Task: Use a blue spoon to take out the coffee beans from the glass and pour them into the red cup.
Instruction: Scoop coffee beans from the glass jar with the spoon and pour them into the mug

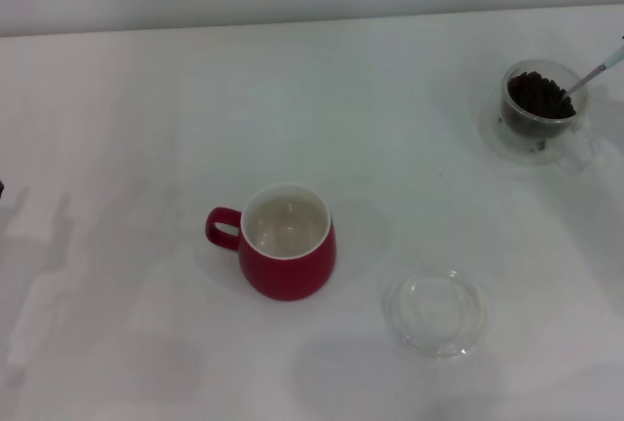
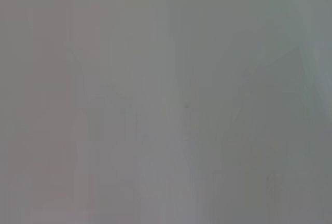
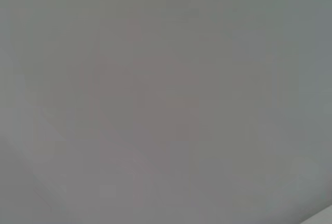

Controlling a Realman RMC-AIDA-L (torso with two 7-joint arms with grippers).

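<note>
The red cup [image 1: 285,243] stands near the middle of the white table, its white inside empty and its loop handle pointing to my left. At the far right stands the clear glass [image 1: 538,104], filled with dark coffee beans [image 1: 539,95]. The blue spoon [image 1: 597,73] leans in the glass, its bowl among the beans and its pale handle running off the right edge of the head view. Neither gripper shows in the head view. Both wrist views hold only blank pale surface.
A shallow clear glass dish [image 1: 437,311] lies in front of the red cup, to its right. A round clear saucer [image 1: 495,136] sits under the glass. The table's far edge meets a pale wall at the top.
</note>
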